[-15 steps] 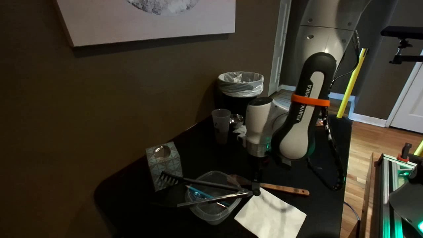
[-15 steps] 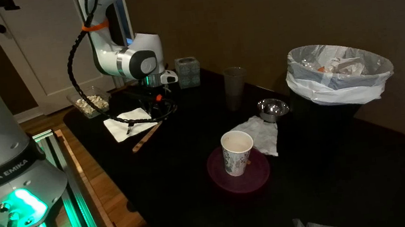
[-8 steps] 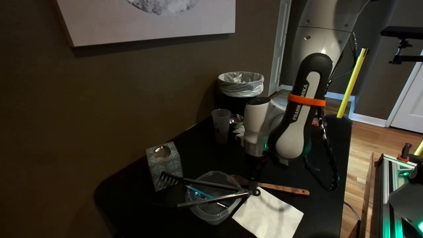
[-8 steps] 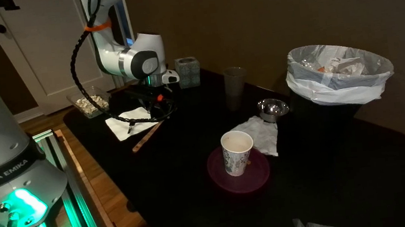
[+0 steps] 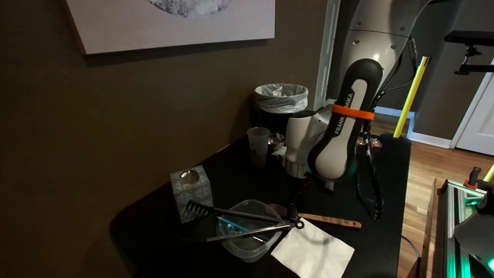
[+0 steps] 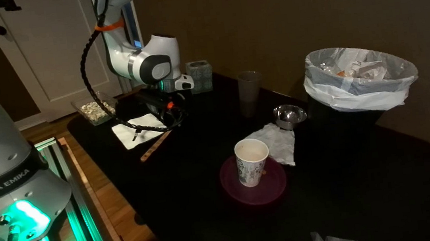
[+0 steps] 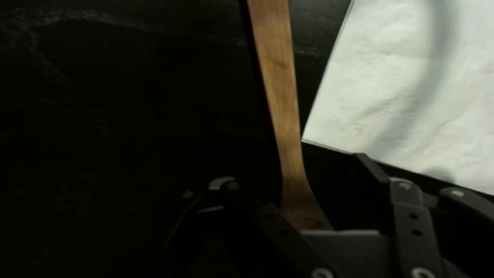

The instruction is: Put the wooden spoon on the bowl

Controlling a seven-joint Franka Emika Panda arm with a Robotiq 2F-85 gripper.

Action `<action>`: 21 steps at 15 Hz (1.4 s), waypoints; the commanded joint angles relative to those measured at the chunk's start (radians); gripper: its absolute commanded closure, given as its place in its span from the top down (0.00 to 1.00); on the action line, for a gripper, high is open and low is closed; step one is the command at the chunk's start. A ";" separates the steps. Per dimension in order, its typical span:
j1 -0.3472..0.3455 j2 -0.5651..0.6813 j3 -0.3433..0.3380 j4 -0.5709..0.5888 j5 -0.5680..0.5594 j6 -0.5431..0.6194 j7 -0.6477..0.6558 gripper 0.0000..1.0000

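Note:
The reddish-brown wooden spoon (image 5: 330,221) lies flat on the black table. Its handle shows in an exterior view (image 6: 155,146) and in the wrist view (image 7: 279,88). Its head end is partly hidden behind the gripper and beside the bowl. The clear, shallow bowl (image 5: 249,253) stands beside the spoon's head, with several utensils lying across or in it. My gripper (image 7: 299,173) is open, with its fingers on either side of the spoon's neck, apart from it on the right. In an exterior view the gripper (image 5: 294,212) reaches down at the spoon, close to the bowl.
A black fork-like utensil (image 5: 239,214) and a silver handle (image 5: 251,233) cross the bowl. A white napkin (image 5: 314,249) lies beside the spoon. A tissue box (image 5: 193,193), a tall cup (image 5: 257,146) and a clear container with white pieces (image 6: 96,111) stand around.
The arm has shifted slightly toward the wall and its wrist sits a little higher in an exterior view. The napkin has slid slightly toward the wall. The spoon and bowl have not visibly moved.

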 commanded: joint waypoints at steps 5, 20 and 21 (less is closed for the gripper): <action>-0.037 0.029 0.017 0.009 0.035 0.034 -0.013 0.05; 0.099 -0.537 0.057 -0.099 -0.045 -0.342 -0.053 0.05; 0.122 -0.563 0.084 -0.085 -0.034 -0.383 -0.074 0.05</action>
